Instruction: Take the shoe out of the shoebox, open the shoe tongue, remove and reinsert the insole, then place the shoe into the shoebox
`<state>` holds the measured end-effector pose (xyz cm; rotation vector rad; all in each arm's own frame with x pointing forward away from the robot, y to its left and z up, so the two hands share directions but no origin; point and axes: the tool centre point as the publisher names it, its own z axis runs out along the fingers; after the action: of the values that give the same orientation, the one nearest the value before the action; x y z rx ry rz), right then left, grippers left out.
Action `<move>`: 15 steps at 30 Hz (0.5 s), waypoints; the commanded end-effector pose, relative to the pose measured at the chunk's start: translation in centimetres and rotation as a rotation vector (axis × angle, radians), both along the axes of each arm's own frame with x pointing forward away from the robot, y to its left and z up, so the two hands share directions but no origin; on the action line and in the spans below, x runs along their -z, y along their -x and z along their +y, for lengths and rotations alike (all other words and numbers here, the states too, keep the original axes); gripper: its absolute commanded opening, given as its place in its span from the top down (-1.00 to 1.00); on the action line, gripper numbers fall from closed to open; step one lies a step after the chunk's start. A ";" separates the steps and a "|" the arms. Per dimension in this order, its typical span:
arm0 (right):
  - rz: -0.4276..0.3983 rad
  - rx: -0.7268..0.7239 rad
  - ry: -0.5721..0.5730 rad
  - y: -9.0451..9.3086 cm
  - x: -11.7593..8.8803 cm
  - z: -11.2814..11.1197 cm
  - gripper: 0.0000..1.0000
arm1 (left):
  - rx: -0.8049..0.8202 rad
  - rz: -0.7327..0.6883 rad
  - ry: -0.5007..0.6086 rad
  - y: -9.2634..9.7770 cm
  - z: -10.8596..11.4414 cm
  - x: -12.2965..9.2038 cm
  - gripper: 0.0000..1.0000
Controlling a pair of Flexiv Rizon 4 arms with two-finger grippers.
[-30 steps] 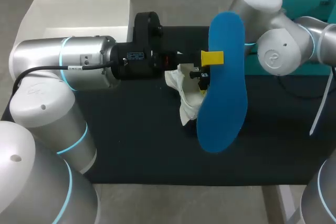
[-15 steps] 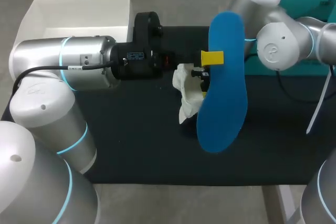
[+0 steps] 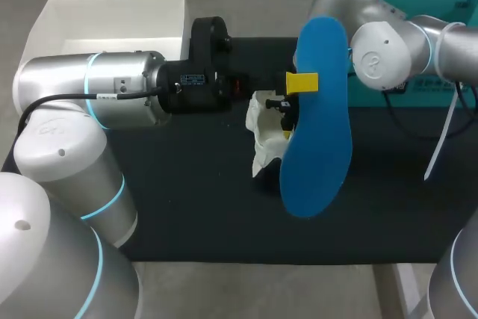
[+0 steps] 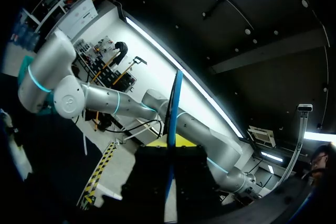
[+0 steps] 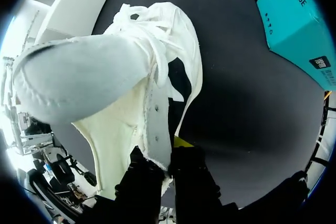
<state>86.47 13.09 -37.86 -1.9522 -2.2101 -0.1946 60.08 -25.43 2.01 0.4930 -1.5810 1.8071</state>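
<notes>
White shoebox (image 3: 112,16) sits well left of the white shoe (image 3: 263,136), which is out of it. Left claw (image 3: 308,82) clamps the blue insole (image 3: 317,132), held upright just right of the shoe. Right claw (image 5: 167,167) pinches an edge of the shoe's upper. Judged: shoe out, insole removed; reinsertion and reboxing remain.

Black mat (image 3: 194,207) spread over table top — teal printed box (image 5: 294,24) at its right side
</notes>
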 end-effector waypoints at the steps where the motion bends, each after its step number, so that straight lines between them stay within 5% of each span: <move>1: -0.009 0.010 -0.011 0.6 0.7 0.1 1.00 | -0.001 0.000 0.003 -0.1 -0.4 0.0 1.00; 15: 0.005 0.082 0.007 1.6 1.4 -0.3 1.00 | -0.001 0.000 0.003 -0.1 -0.4 0.0 1.00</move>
<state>85.25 12.86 -39.14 -2.0372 -2.1370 -0.1852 60.08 -25.43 2.01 0.4930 -1.5810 1.8071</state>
